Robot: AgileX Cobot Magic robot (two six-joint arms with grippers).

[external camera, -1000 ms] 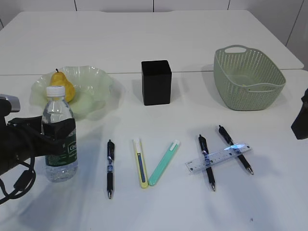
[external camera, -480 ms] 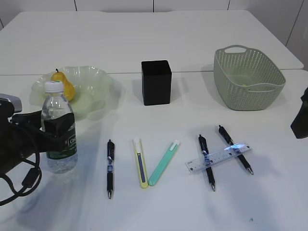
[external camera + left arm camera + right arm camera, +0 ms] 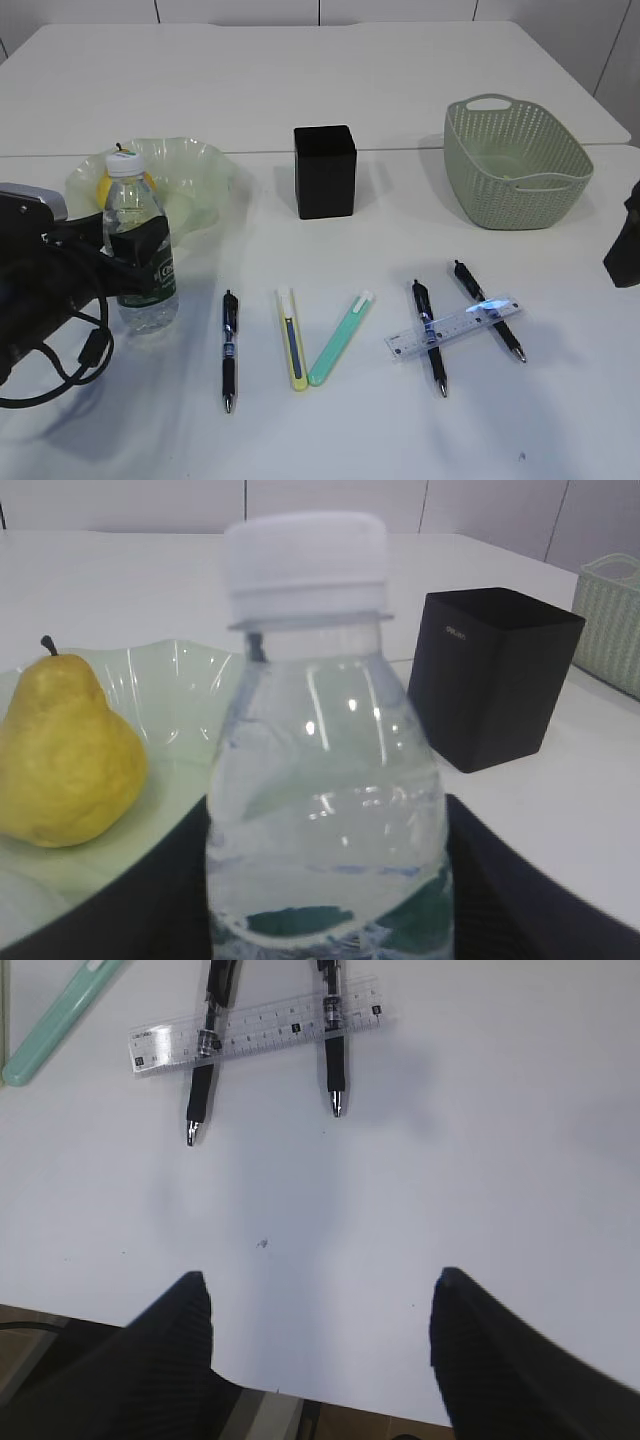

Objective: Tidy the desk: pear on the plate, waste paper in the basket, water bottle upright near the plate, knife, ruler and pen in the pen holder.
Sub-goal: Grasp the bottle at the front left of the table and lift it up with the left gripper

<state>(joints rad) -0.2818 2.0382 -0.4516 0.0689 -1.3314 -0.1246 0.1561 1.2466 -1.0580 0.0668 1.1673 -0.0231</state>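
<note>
My left gripper (image 3: 138, 262) (image 3: 325, 880) is shut on the water bottle (image 3: 140, 250) (image 3: 320, 770), which stands upright just in front of the plate (image 3: 205, 170) (image 3: 180, 680). The pear (image 3: 103, 186) (image 3: 65, 755) lies in the plate, half hidden behind the bottle. The black pen holder (image 3: 325, 170) (image 3: 495, 675) stands mid-desk, with the basket (image 3: 515, 160) to its right. The ruler (image 3: 455, 327) (image 3: 255, 1035) lies across two pens (image 3: 430, 335); a third pen (image 3: 229, 350) and a yellow knife (image 3: 291, 340) lie further left. My right gripper (image 3: 320, 1285) hangs open over the front edge. The waste paper is out of view.
A mint-green knife (image 3: 340, 338) lies beside the yellow one. A second table (image 3: 300, 70) stands behind the desk (image 3: 300, 440). The desk's front edge (image 3: 300, 1400) runs just beneath my right gripper.
My left gripper has carried the upright bottle to the right and back toward the plate, so it now stands in front of the pear. The right arm has stayed put.
</note>
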